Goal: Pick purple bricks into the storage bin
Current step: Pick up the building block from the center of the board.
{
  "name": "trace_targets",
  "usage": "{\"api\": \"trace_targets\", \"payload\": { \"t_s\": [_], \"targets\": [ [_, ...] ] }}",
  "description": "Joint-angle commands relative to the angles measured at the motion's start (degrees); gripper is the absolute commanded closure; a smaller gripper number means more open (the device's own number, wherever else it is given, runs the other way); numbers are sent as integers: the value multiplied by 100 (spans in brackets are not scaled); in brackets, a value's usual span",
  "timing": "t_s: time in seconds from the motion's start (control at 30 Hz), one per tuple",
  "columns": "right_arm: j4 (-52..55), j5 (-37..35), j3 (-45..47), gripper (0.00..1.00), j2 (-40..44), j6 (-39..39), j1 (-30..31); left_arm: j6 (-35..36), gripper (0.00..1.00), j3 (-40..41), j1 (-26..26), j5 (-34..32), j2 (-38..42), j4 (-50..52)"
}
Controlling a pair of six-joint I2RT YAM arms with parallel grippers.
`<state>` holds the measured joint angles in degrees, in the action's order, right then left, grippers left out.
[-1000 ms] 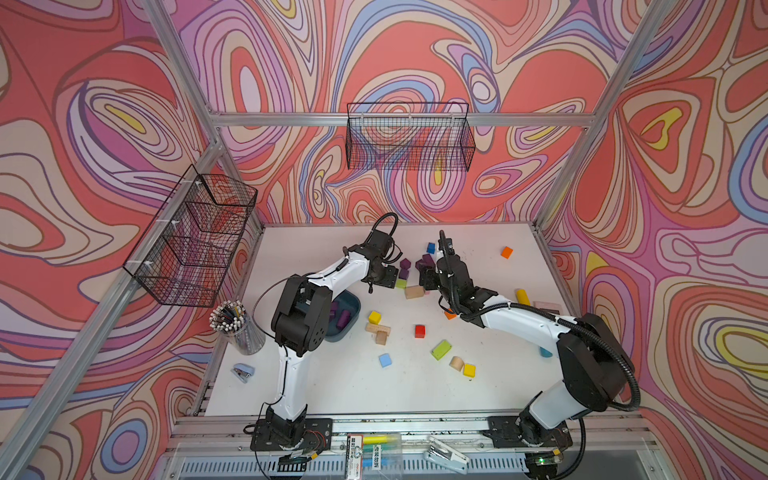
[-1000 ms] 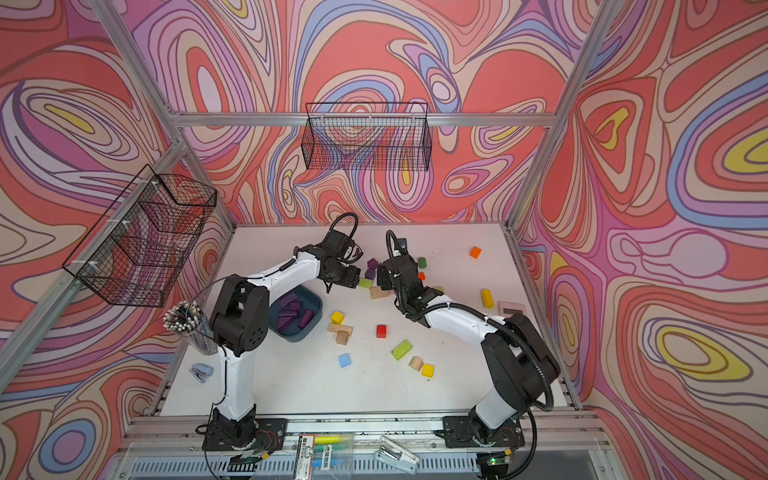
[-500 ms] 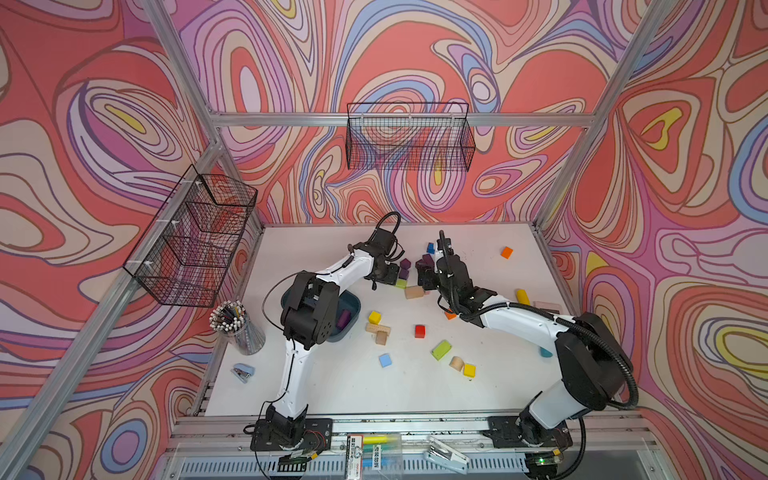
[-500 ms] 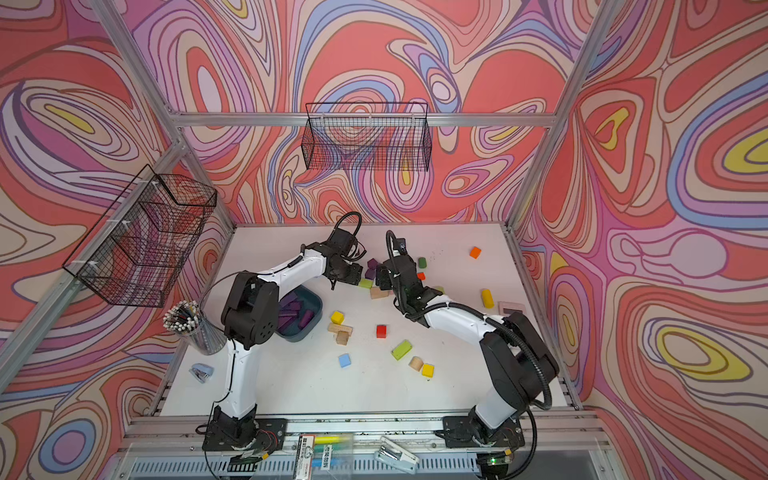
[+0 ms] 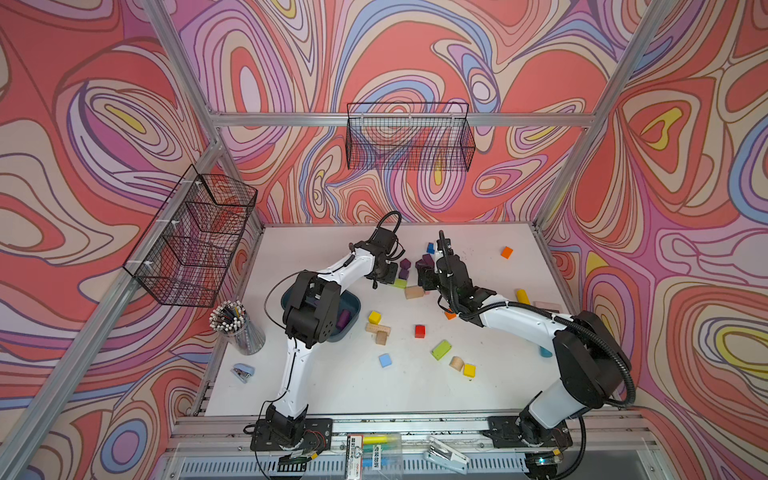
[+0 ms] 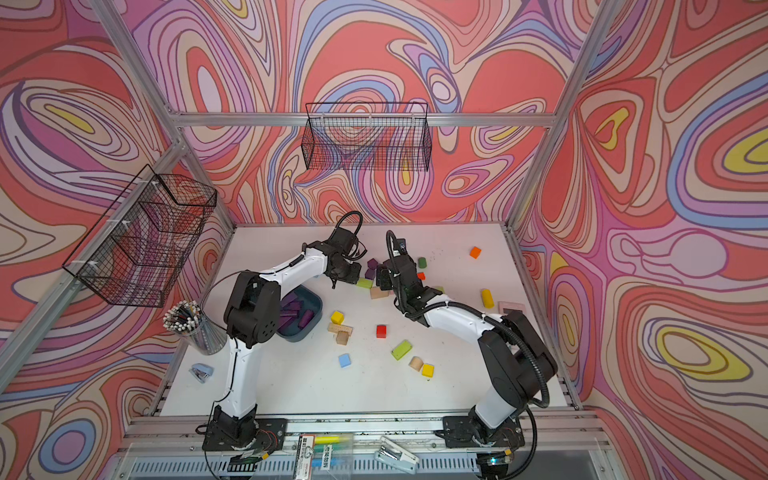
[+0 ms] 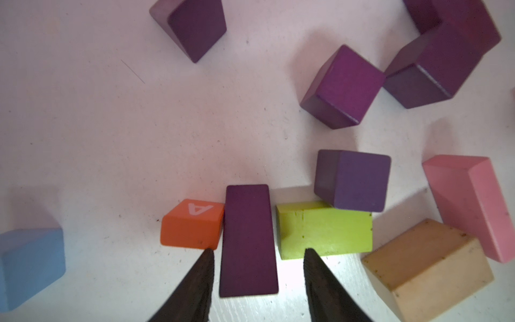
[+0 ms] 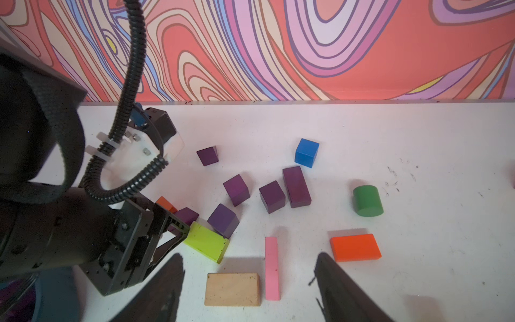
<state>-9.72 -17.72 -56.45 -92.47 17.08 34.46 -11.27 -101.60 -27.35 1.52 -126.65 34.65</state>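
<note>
1. The storage bin (image 5: 354, 311) sits at the table's left, with several purple bricks (image 6: 297, 309) inside.
2. My left gripper (image 7: 257, 252) straddles a flat purple brick (image 7: 248, 239), jaws narrowly apart, not yet touching it. An orange block (image 7: 192, 225) and a lime block (image 7: 323, 228) flank it.
3. Five loose purple bricks (image 8: 271, 196) lie just beyond.
4. My right gripper (image 8: 250, 256) gapes wide, holding nothing, over a pink slab (image 8: 271, 267).

A flat dark-purple brick (image 7: 248, 239) lies lengthwise on the table between the left jaws. Other purple bricks (image 7: 344, 86) sit scattered beyond the tips. The teal bin (image 6: 301, 334), to the left of the jaws, holds several more.
</note>
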Motion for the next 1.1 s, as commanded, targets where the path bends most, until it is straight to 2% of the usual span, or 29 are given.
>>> {"api": "trace_targets", "payload": {
  "t_s": [0.0,0.3,0.57,0.73,1.07],
  "targets": [
    [-86,15,-56,22,-87,14,-44,-50,45,-106,3,-77,-112,248],
    [-100,48,-56,22,-98,20,-53,-33,46,-88,0,-74,-123,340],
    [-92,71,-80,22,-152,23,-58,-42,53,-114,3,-18,-141,364],
    [-92,75,-92,22,-168,23,-64,-60,62,-134,-1,36,-141,367],
    [-110,107,-103,22,-186,27,-69,-110,67,-149,1,5,12,463]
  ]
}}
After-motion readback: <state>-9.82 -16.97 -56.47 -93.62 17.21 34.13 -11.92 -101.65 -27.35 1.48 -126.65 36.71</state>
